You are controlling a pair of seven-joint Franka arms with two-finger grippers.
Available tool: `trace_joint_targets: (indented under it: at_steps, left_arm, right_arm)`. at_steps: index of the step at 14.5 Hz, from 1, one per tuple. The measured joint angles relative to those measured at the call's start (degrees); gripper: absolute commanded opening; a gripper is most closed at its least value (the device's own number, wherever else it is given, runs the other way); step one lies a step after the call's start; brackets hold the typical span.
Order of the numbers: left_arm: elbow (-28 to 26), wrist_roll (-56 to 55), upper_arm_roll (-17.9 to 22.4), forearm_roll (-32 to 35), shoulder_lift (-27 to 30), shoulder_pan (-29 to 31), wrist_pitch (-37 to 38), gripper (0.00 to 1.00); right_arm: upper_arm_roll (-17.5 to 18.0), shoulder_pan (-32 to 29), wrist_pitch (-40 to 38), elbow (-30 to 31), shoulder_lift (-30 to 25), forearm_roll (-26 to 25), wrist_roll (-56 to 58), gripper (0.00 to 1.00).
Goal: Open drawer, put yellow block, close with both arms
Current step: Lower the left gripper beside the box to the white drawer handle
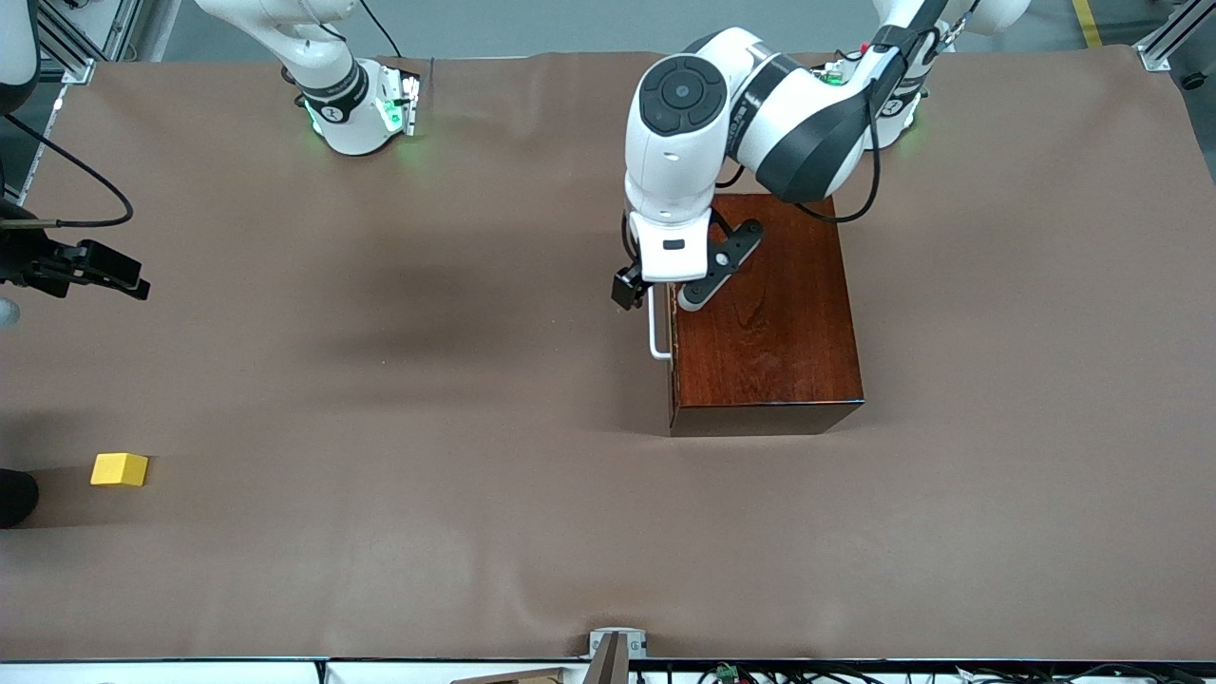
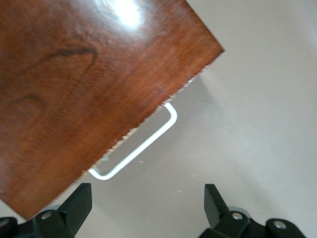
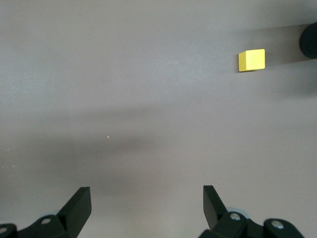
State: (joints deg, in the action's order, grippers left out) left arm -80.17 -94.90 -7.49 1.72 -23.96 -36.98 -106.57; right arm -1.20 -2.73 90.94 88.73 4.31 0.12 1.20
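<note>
Over the white handle [image 1: 655,334] of the closed drawer [image 1: 674,353], the left gripper [image 2: 148,201] hangs with fingers spread wide, gripping nothing. None of the 3 steps looks done. Toward the right arm's end, the yellow block [image 1: 120,469] sits on the table [image 1: 380,570]; the right gripper [image 3: 147,201] waits wide and empty above bare cloth.

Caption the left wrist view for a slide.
Open left tool poised over the closed drawer's white handle.

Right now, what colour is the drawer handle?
White; the handle shows best in the left wrist view.
</note>
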Motion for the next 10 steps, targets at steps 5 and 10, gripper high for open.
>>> trace_joint_targets:
  at_steps: [5,10]
  left_arm:
    - [0.8,-9.5,0.0,0.0,-1.5,-0.8,-3.7,1.00]
    - [4.0,-18.8,0.0,0.0,-6.0,-4.0,-6.6,1.00]
  right_arm:
    - [0.0,0.0,0.0,0.0,0.0,0.0,0.0,1.00]
    - [0.0,0.0,0.0,0.0,0.0,0.0,-0.1,1.00]
